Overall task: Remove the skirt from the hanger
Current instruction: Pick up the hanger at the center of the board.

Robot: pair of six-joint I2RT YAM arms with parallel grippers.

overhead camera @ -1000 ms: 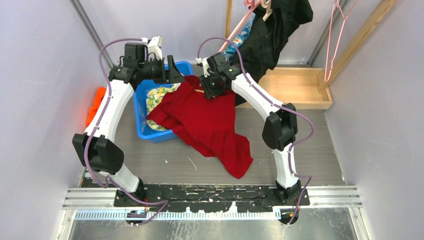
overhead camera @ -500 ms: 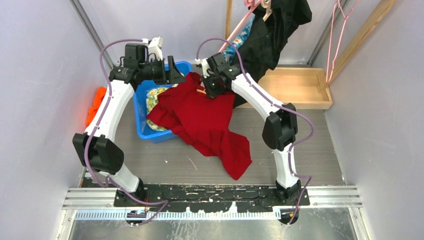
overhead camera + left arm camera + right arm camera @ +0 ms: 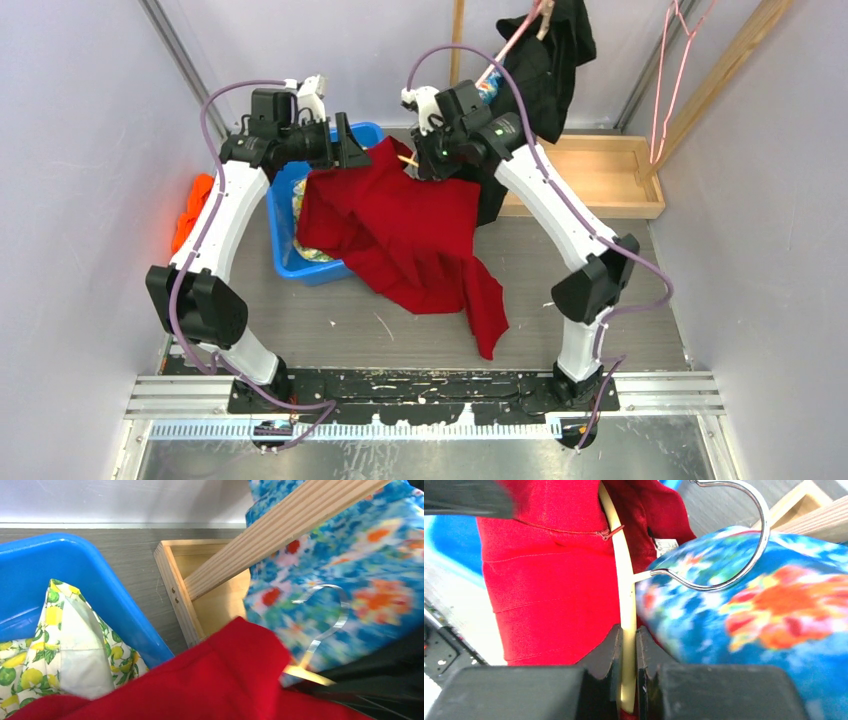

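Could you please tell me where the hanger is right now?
In the right wrist view, the hanger is pinched by its cream bar in the right pincer, between the red skirt and the blue floral fabric.

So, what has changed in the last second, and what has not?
The right gripper, shut on the hanger, rose and moved back, lifting the red skirt higher. The left gripper stayed open beside the skirt; the blue bin did not move.

Overhead and close wrist cameras, skirt [image 3: 405, 235] shared
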